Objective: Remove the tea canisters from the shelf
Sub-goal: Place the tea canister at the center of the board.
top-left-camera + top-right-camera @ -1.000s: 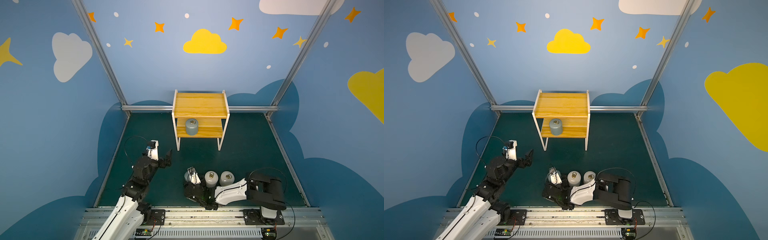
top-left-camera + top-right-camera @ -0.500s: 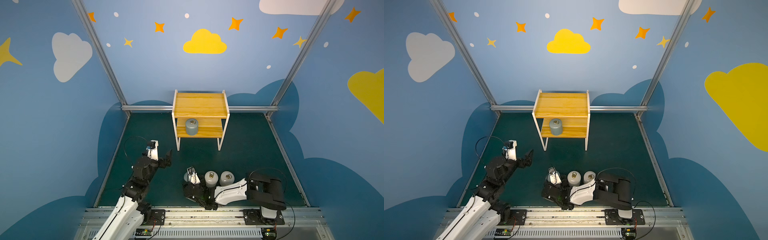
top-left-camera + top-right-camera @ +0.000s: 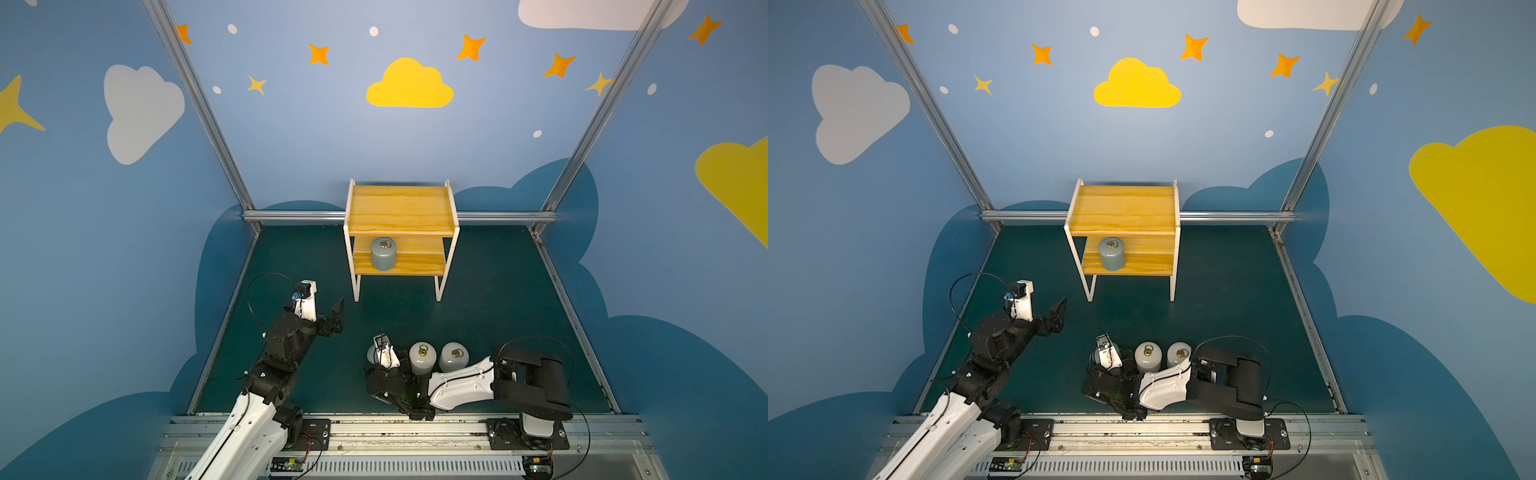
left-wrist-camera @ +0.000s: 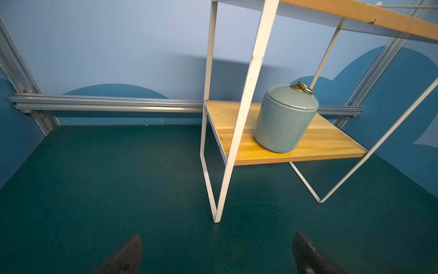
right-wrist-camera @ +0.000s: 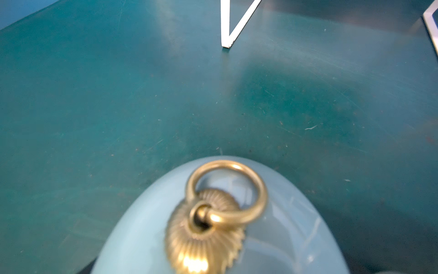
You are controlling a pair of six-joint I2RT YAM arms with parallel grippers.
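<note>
Nearest you, the right gripper (image 3: 379, 360) sits over a squat pale grey-blue lidded canister with a brass ring (image 5: 142, 237) on the green mat (image 3: 498, 291); its jaws are hidden, so you can't tell if it grips. A white lidded canister (image 3: 422, 358) and its white twin (image 3: 454, 357) stand just right. Your left gripper (image 4: 216, 237) gapes wide, empty. Farther, the yellow-board, white-framed shelf (image 3: 401, 208) holds a second grey-blue canister (image 3: 383, 254) on its lower board, left side, with the front-left leg (image 4: 237, 142) between it and that gripper.

This is looking like a robot lab cell: blue walls (image 3: 291, 137) are showing painted clouds (image 3: 409, 85) and stars (image 3: 319, 54), aluminium posts (image 3: 199, 104) are framing a green mat (image 3: 498, 291), two arms (image 3: 461, 380) are sitting on a rail (image 3: 415, 430).
</note>
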